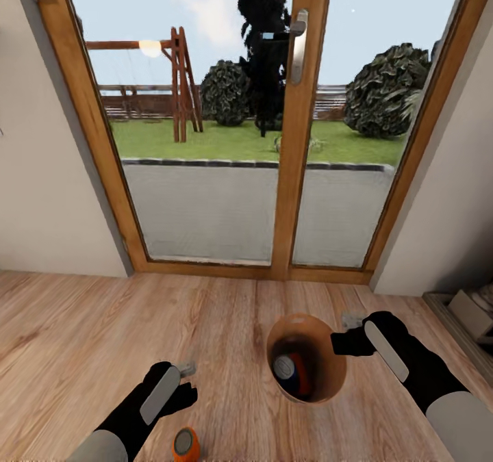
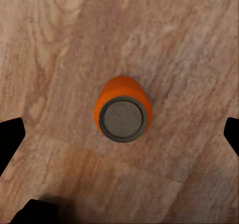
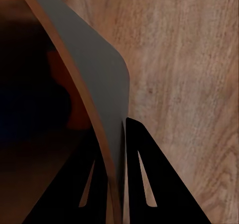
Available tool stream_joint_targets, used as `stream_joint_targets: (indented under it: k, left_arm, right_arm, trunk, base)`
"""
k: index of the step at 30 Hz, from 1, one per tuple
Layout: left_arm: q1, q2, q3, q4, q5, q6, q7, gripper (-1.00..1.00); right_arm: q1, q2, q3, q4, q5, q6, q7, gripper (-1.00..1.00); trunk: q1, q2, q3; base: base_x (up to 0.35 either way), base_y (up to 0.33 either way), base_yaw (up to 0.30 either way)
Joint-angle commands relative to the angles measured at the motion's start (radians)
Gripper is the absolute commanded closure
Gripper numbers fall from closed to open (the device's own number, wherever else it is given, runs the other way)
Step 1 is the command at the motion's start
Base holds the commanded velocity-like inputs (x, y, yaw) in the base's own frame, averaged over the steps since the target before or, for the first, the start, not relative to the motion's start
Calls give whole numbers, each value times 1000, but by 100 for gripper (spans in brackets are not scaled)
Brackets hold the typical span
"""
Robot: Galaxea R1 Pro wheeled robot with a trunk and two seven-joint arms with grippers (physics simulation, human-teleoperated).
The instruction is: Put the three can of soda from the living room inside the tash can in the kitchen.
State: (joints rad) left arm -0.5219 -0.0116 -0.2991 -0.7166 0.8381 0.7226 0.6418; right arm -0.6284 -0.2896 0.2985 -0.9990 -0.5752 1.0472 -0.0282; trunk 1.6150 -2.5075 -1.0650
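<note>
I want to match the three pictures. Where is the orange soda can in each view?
Head view: orange can stands at the bottom edge, near the left gripper.
Left wrist view: orange can at the centre, seen from above.
Right wrist view: not in it.
Shared landmark: wood floor.

An upright orange soda can [image 2: 122, 115] stands on wood floor [image 2: 189, 45] between spread fingertips [image 2: 10, 137].

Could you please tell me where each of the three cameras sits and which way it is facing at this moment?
Head view: on the robot's head, looking forward and down at glass doors, floor, both arms.
Left wrist view: above the floor, facing straight down on the orange can; dark fingertips at the edges.
Right wrist view: along the right hand, whose fingers pinch the bin wall.
Shared: head view also shows the orange can and bin.
</note>
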Motion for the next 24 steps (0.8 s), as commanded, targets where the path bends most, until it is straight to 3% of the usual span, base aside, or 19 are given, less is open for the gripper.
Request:
stream_joint_targets:
  k: [1,4,8,9,10,12,13,15,16,19,24]
  left_arm:
    - [-2,0,-1,7,-9,-9,-9,-100]
    - [-16,1,-2,75,-37,-51,-60,-100]
    - [-40,-1,-3,131,-47,-88,-104,-100]
    - [-41,-1,-3,133,-50,-90,-112,-100]
    - [-42,-1,-3,135,-58,-92,-125,-100]
    - [-42,-2,-3,136,-74,-93,-140,-100]
    - [-42,-2,-3,136,-76,-93,-143,-100]
    - [-43,-5,-4,137,-83,-96,-161,-100]
    - [-43,-8,-4,137,-85,-102,-170,-100]
    - [-43,-13,-4,139,-88,-111,-181,-100]
    - [-43,-15,-5,142,-91,-115,-184,-100]
  right_arm:
    - [-1,0,-1,-1,-26,0,4,100]
    - [0,-5,-3,-12,-27,0,5,100]
    - [5,-17,-7,-79,-29,0,10,100]
    - [6,-28,-7,-95,-30,0,10,100]
    - [10,-59,-6,-143,-41,0,12,100]
    - [22,-121,-5,-226,-98,0,13,100]
    - [26,-139,-4,-243,-123,0,13,100]
    - [38,-218,1,-307,-254,0,13,100]
    - [40,-238,3,-319,-286,0,13,100]
    - [43,-261,5,-336,-325,0,13,100]
    - [44,-273,7,-347,-344,0,13,100]
  trunk:
    - [0,0,-4]
    - [2,-1,-15]
    - [3,-2,-31]
    - [4,-2,-35]
    - [4,-3,-39]
    - [5,-3,-46]
    - [6,-3,-50]
    - [7,-4,-58]
    - [7,-4,-62]
    - [8,-5,-73]
    - [11,-6,-93]
  base:
    - [0,0,0]
    - [0,0,0]
    - [0,0,0]
    - [0,0,0]
    - [0,0,0]
    - [0,0,0]
    - [0,0,0]
    - [0,0,0]
    - [0,0,0]
    - [0,0,0]
    - [0,0,0]
